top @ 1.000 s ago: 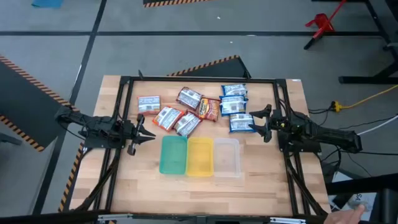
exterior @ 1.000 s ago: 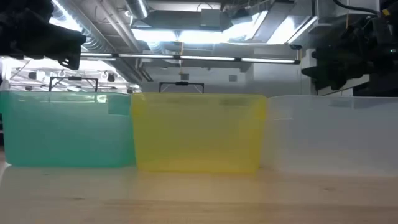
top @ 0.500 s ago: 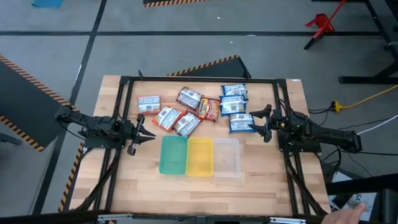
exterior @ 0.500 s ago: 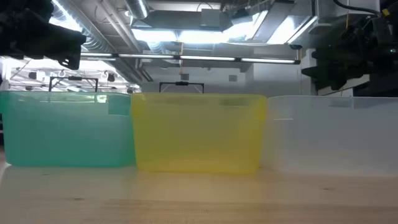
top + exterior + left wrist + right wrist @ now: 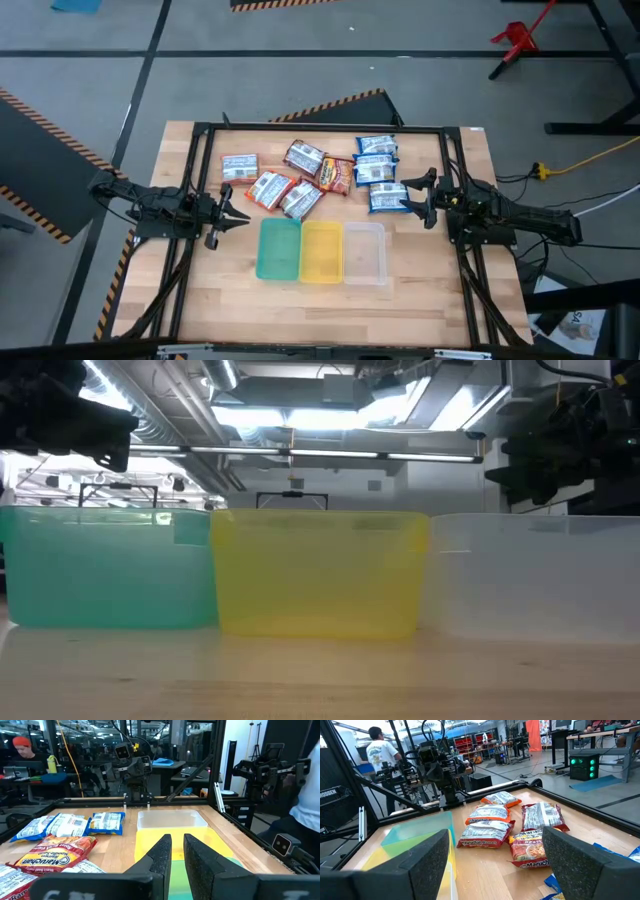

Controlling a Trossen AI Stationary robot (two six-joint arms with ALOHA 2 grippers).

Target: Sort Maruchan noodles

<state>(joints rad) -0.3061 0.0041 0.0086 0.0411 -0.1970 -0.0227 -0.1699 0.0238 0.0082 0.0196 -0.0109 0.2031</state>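
The Maruchan noodle packets lie flat on the far half of the table. Three blue-and-white ones (image 5: 377, 170) are stacked in a column at the right, three red ones (image 5: 337, 175) sit mid-table, and two orange-and-white ones (image 5: 268, 188) are on the left. My left gripper (image 5: 246, 215) hovers at the table's left, pointing at the green tray (image 5: 279, 249), with its fingers (image 5: 163, 852) together and holding nothing. My right gripper (image 5: 408, 200) hovers at the table's right beside the nearest blue packet (image 5: 388, 197), open and clear of it.
Green, yellow (image 5: 322, 251) and clear (image 5: 364, 252) trays stand side by side near the table's middle, in front of the packets. A black frame (image 5: 320, 128) borders the table. People stand in the room beyond (image 5: 382, 750). Bare wood lies on the near side of the trays.
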